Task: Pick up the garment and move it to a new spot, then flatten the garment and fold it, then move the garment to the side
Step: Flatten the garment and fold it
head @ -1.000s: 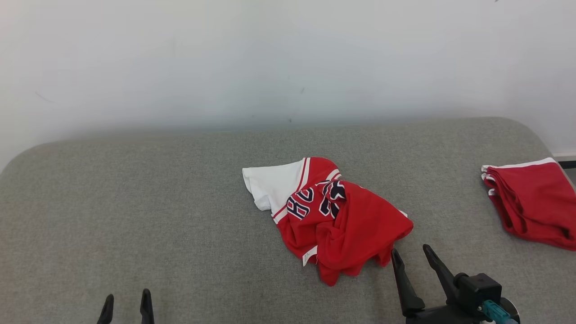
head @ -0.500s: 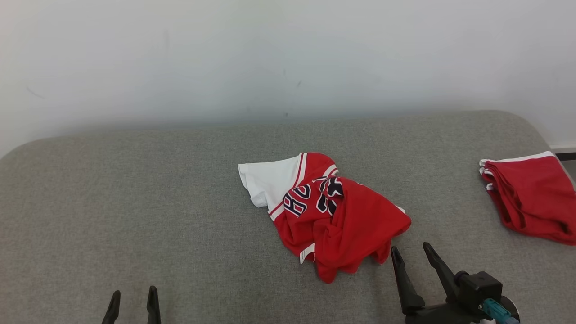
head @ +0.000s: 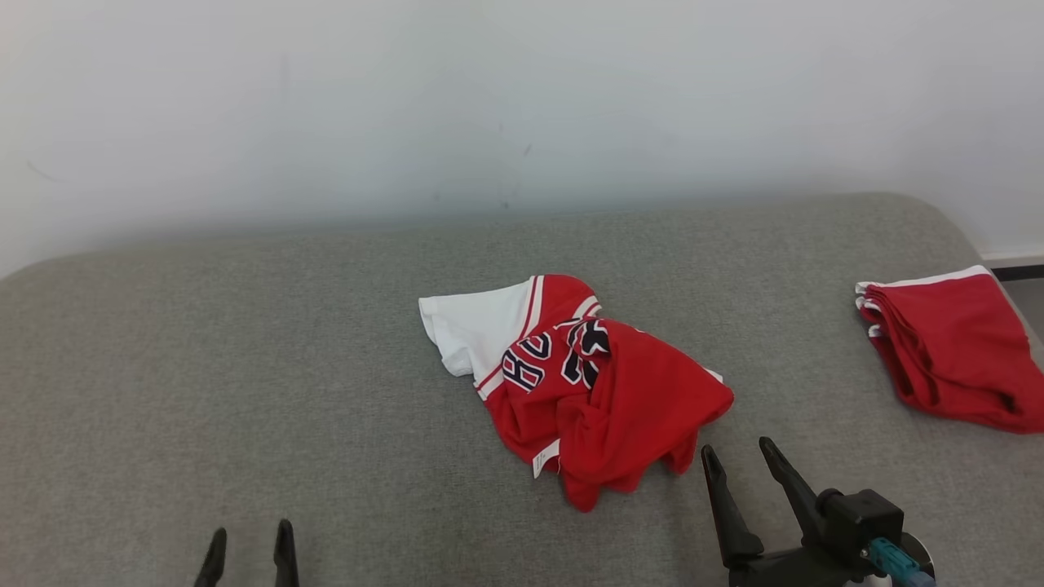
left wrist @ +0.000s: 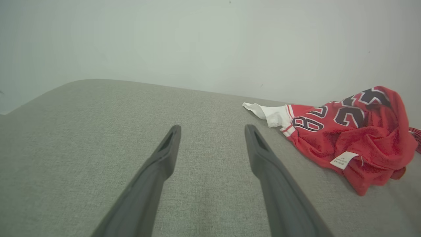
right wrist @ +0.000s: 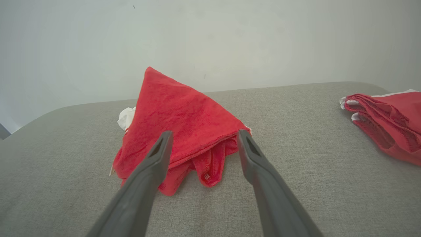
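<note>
- garment [head: 587, 391]: red-and-white jersey, crumpled in a heap at centre frame on the grey bench [head: 245, 367]; its shape is unchanged over the last second, only the camera has drifted.
- right gripper [head: 737, 447]: lower right, jaws wide and empty, tips just beside the heap's near hem; the pick-up is judged not yet begun.
- left gripper [head: 251, 530]: lower left, jaws wide, well apart from the heap.
- folded red garment [head: 946, 350]: right edge, lying apart.

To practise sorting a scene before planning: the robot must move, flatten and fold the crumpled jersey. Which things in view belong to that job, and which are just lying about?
Job:
jersey, crumpled
left gripper, open
right gripper, open, near the jersey
grey surface under it

Lying about:
folded red garment, at the right edge
wall
</note>
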Robot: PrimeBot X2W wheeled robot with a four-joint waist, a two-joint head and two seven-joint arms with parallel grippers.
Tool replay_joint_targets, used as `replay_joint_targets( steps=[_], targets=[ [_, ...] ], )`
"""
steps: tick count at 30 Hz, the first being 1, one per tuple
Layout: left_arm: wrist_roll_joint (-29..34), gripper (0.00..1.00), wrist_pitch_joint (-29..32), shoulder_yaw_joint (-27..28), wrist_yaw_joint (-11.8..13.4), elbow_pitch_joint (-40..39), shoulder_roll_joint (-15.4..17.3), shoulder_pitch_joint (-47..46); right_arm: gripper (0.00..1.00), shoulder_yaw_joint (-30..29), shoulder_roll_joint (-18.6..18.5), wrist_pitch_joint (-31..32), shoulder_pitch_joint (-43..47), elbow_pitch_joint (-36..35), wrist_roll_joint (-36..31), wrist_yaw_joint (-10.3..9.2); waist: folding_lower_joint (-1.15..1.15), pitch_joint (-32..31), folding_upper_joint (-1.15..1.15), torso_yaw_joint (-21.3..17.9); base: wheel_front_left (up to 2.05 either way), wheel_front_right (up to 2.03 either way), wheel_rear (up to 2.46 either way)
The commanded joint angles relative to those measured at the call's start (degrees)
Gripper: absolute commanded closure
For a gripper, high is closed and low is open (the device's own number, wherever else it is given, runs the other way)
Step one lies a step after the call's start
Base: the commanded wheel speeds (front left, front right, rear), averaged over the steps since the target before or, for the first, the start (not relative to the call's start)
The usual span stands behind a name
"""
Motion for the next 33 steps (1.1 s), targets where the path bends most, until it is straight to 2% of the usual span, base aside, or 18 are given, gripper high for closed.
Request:
replay_joint_targets(
  steps=[1,6,11,22,29,33],
  targets=[
    [-0.2,0.00,-0.2,-0.4,-0.2,0.9,-0.2,-0.3,0.00,0.1,0.0,0.0,-0.8,0.1,0.1,-0.14,0.00,0.3,0.00,-0.6,0.00,0.00,0.00],
    [-1.2,0.00,0.4,-0.8,-0.2,4.9,0.2,-4.3,0.00,0.9,0.0,0.4,-1.3,0.0,0.6,-0.14,0.00,1.2,0.00,-3.5,0.00,0.00,0.00],
    [-1.6,0.00,4.1,-2.5,-0.3,7.5,2.1,-12.0,0.00,1.0,0.0,0.3,-2.3,-0.4,0.5,-0.14,0.00,3.1,0.00,-7.6,0.00,0.00,0.00],
    [-1.7,0.00,17.8,-9.1,-0.3,18.7,6.7,-35.8,0.00,2.0,0.0,-1.0,-4.8,0.3,1.5,-0.14,0.00,8.9,0.00,-19.0,0.00,0.00,0.00],
    [-0.6,0.00,27.3,-13.3,0.5,30.8,6.9,-48.0,0.00,2.7,0.0,-2.7,-6.2,1.6,2.8,-0.14,0.00,12.4,0.00,-25.2,0.00,0.00,0.00],
    [0.6,0.00,30.1,-14.5,1.5,35.5,6.5,-51.4,0.00,2.6,0.0,-3.5,-6.7,2.1,3.3,-0.14,0.00,13.7,0.00,-26.6,0.00,0.00,0.00]
  ],
)
